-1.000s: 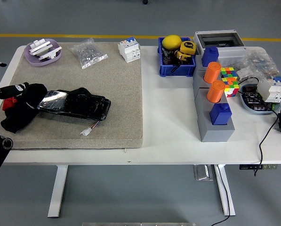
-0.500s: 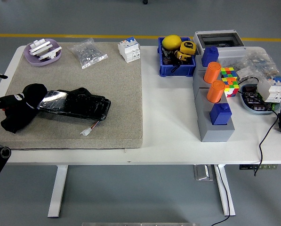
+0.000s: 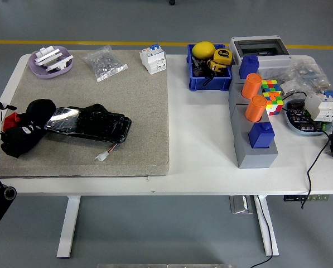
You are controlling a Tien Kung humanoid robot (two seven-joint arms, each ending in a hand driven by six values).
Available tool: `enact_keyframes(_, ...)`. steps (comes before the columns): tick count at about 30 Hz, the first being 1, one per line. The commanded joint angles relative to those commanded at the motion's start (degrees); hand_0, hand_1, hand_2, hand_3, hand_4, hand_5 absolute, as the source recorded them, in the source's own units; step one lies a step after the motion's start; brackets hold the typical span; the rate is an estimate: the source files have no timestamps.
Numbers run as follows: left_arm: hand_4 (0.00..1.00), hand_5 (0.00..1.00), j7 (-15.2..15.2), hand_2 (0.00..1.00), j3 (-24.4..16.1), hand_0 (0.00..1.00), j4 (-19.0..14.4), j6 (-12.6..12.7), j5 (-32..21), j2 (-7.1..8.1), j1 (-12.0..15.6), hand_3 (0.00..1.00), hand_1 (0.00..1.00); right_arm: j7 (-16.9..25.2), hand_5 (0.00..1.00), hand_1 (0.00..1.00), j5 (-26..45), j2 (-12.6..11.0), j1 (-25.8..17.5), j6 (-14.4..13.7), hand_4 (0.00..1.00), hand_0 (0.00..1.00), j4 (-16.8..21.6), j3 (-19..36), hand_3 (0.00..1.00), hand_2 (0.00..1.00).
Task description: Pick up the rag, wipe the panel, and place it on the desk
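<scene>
The black rag (image 3: 37, 111) lies crumpled on the beige mat (image 3: 138, 111), at the left end of the glossy black panel (image 3: 91, 123) and overlapping its corner. My left hand (image 3: 13, 131) comes in from the left edge, with a white wrist, and rests against the rag's left side. Black hand and black cloth merge, so the grip cannot be made out. A small white connector on red and black wires (image 3: 103, 156) lies just in front of the panel. My right arm is out of the picture.
On the mat's far side are a purple dish with white parts (image 3: 51, 60), a bag of screws (image 3: 104, 63) and a white breaker (image 3: 153, 59). A blue bin (image 3: 209, 70), grey blocks with orange cylinders (image 3: 254, 125) and a puzzle cube (image 3: 271, 94) fill the right.
My left hand and arm have moved toward the table's front edge and lower on the rag. The rag and panel have stayed almost where they were.
</scene>
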Motion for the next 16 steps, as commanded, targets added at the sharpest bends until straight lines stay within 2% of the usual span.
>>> enact_keyframes(8,0.874,0.269,0.23,0.829,1.28,0.752,0.86,-0.53,-1.10,0.76,-2.67,0.687,0.820,-0.03,0.471,0.604,0.02,0.08,1.65,-0.26,0.945,0.755,-0.10,0.11,0.559,0.624)
enact_keyframes(13,0.874,0.269,0.47,0.829,-0.70,0.752,1.49,-0.91,-0.91,-0.85,-4.10,0.687,0.820,-0.06,0.471,0.604,0.08,0.21,2.22,-0.31,0.945,0.755,0.03,-0.17,0.559,0.624)
enact_keyframes(14,0.874,0.270,0.56,0.829,-1.24,0.753,1.68,-1.02,-0.54,-1.30,-4.22,0.685,0.820,-0.11,0.430,0.605,0.08,0.16,2.35,-0.34,0.878,0.756,0.04,-0.07,0.559,0.625)
enact_keyframes(16,0.874,0.270,0.45,0.829,-1.81,0.753,1.88,-0.95,-0.36,-1.92,-4.32,0.685,0.820,-0.10,0.430,0.605,-0.29,0.03,2.64,-0.44,0.878,0.756,0.14,0.24,0.559,0.625)
